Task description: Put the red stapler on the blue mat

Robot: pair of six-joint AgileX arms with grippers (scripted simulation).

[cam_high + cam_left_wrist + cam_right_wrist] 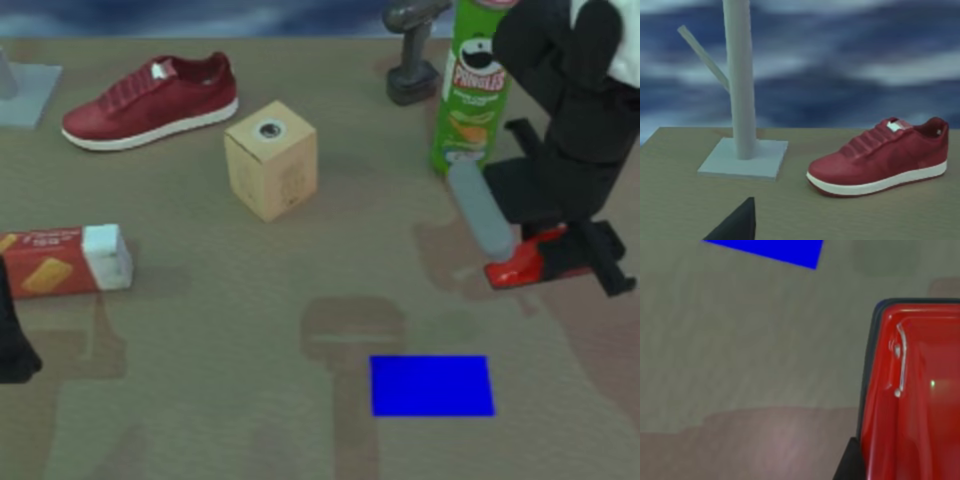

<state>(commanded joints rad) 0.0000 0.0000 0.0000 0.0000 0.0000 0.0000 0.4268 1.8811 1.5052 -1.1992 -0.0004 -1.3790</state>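
The red stapler lies at the right side of the table, glossy, its thin end pointing left. My right gripper is down over its right end and shut on it. In the right wrist view the stapler fills the right side, with one dark fingertip pressed against its flank. The blue mat lies flat toward the front, left of and nearer than the stapler; a corner of the mat shows in the right wrist view. My left gripper is parked at the table's left edge.
Behind the stapler are a green Pringles can and a grey drill. A tan box, a dark-red sneaker, a red cracker box and a grey stand stand farther left.
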